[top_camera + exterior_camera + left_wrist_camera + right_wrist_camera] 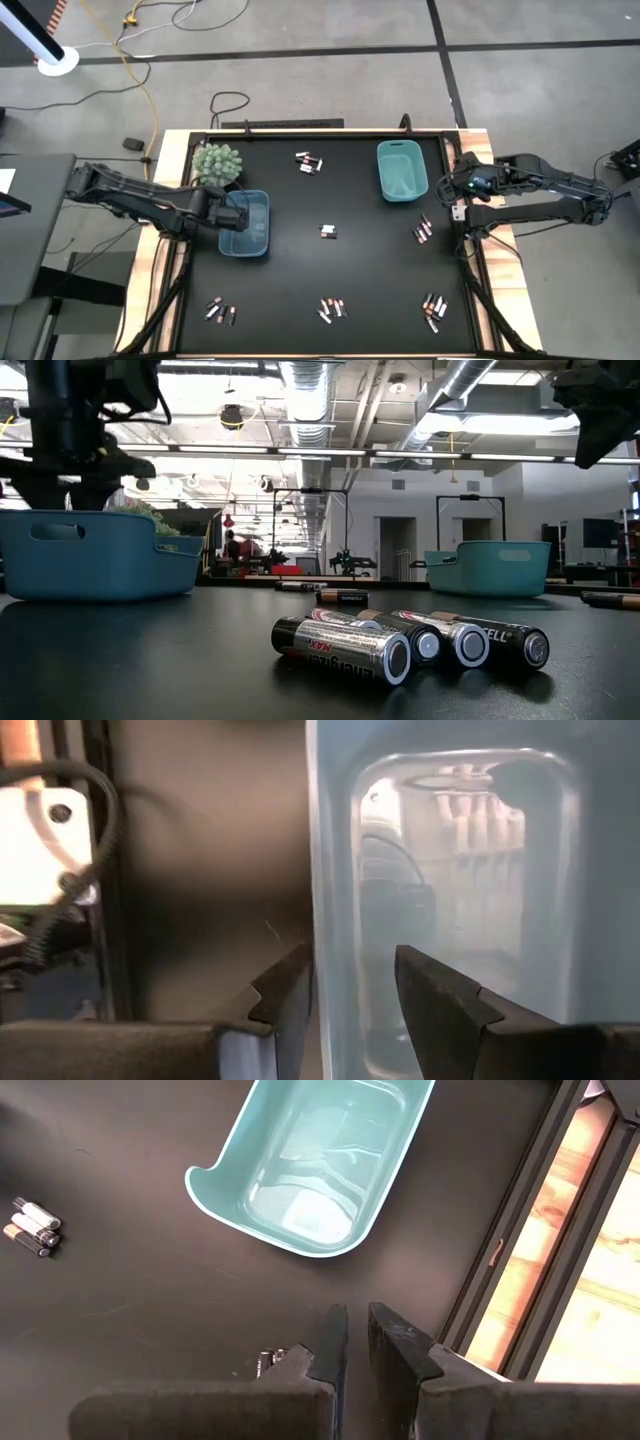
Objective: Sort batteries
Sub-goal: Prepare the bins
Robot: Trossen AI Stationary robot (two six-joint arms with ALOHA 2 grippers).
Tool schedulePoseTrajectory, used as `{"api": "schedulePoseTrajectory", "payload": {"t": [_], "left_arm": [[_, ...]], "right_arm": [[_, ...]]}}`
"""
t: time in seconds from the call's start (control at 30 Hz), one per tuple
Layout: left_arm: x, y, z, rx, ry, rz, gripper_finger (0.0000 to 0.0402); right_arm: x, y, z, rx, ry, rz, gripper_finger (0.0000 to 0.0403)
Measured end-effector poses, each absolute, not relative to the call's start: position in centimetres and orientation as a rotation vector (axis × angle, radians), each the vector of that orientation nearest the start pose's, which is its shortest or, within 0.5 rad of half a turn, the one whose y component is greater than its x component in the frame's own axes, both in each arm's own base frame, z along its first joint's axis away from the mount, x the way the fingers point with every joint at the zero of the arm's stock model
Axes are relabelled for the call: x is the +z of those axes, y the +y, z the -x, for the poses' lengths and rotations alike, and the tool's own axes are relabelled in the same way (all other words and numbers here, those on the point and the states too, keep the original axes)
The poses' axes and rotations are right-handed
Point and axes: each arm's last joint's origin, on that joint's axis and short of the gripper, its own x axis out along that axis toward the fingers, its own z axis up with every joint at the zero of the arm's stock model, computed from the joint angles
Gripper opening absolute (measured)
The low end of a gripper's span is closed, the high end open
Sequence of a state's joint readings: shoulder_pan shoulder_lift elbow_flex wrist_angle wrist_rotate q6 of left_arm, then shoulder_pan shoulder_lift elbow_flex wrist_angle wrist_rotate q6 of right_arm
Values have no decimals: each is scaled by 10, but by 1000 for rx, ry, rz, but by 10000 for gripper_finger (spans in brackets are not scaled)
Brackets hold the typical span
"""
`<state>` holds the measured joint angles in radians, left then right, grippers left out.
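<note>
The batteries lie on the black table in several small groups, for example at the middle [328,231], the far side [309,162] and the near edge [331,308], with one group close up in the low view [400,643]. My left gripper [350,955] is open and points down over the left wall of a blue bin [255,235], one finger on each side of that wall. My right gripper [357,1315] hangs slightly open with nothing in it near the table's right edge, beside a teal bin [310,1160]. My left gripper straddles the blue bin's left wall [330,870] from above, with one finger [285,990] outside and the other [435,1005] inside the bin. Whether either finger touches the wall, I cannot tell. The bin stands flat on the table.
A small green plant [217,162] stands just beyond the blue bin at the far left. More battery groups lie at the right [423,230], near right [434,308] and near left [220,312]. A raised frame and wooden border [560,1250] run along the table's right edge.
</note>
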<state>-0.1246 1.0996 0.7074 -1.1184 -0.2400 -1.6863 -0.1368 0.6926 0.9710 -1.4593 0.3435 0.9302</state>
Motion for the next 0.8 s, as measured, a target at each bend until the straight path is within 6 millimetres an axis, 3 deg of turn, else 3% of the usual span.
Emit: {"api": "schedulePoseTrajectory", "payload": {"t": [0.2,0.43,0.63,0.8], "left_arm": [[196,-13,-156,1229,968,1127,114],[196,-13,-156,1262,939,1177,9],[199,-10,-163,1243,877,1250,3],[219,5,-175,1216,746,1252,2]], "right_arm": [[309,-19,-70,-924,893,-670,63],[309,-20,-70,-923,893,-669,63],[309,-20,-70,-933,887,-657,63],[310,-20,-70,-938,883,-652,63]]}}
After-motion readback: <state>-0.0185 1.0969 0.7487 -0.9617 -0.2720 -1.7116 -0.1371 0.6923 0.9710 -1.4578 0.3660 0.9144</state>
